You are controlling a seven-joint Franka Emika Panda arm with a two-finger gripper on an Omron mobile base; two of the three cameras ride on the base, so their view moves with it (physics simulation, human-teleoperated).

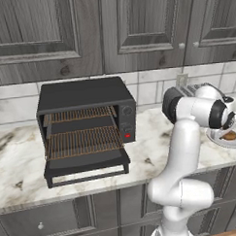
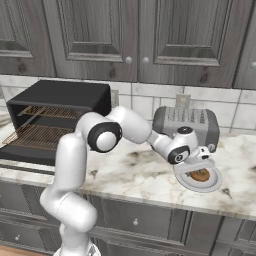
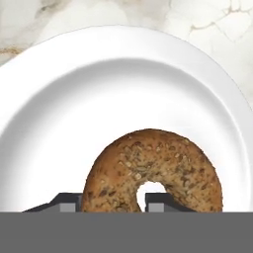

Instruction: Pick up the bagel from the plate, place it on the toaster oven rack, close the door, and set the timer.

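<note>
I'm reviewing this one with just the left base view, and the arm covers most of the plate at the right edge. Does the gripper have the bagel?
Observer: Yes. In the hand view the gripper is shut on the bagel, with one fingertip at its hole and the other outside the ring.
Operator: Is it lifted off?
Observer: Not that I can tell. In the right base view the bagel lies low inside the plate.
Operator: Anything close behind the plate?
Observer: A silver toaster stands behind the plate, apart from it.
</note>
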